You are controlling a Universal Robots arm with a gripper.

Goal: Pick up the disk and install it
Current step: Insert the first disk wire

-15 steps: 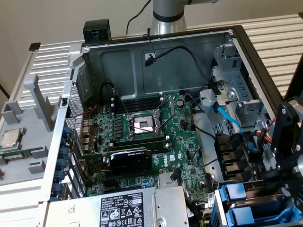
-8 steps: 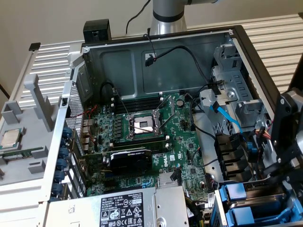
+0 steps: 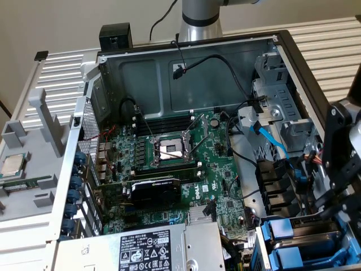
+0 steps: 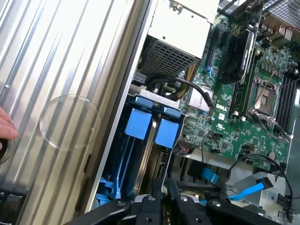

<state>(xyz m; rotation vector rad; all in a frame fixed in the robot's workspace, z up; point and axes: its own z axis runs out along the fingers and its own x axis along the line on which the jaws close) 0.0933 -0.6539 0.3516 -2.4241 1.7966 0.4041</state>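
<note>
Ribbed metal table (image 3: 62, 73) is carrying an open computer case (image 3: 169, 73), lying on its side with the side panel off. Robot arm (image 3: 200, 20) is standing behind the case's far wall. Grey power supply (image 3: 169, 248) with a black-and-white label is sitting at the case's near edge in the exterior view. Green motherboard (image 3: 220, 147) is covering the case floor. Black graphics card (image 3: 155, 192) is standing on it between the power supply and the empty CPU socket (image 3: 171, 148).

Drive cage (image 3: 259, 240) is sitting in the case corner at the exterior view's lower right, just beside the power supply. Black jaws are hanging over this cage. In the wrist view they are nearly closed, with only a thin slit between the tips. Cannot tell whether they are pinching anything.

The disk (image 4: 139, 124) is sitting in the drive cage with the blue carrier face showing, on the side next to the case's outer wall. Second blue carrier (image 4: 167, 133) is sitting just beside it, a silver rail running between them. The two are looking alike, so cannot tell which one the task means.

Blue flat cable (image 3: 271, 138) is hanging from the metal bracket above the cage. Small silver processor chip (image 3: 14, 164) is lying on the table outside the case, at the exterior view's left. Person's fingertips (image 4: 5, 127) are resting on the table outside the case wall.
</note>
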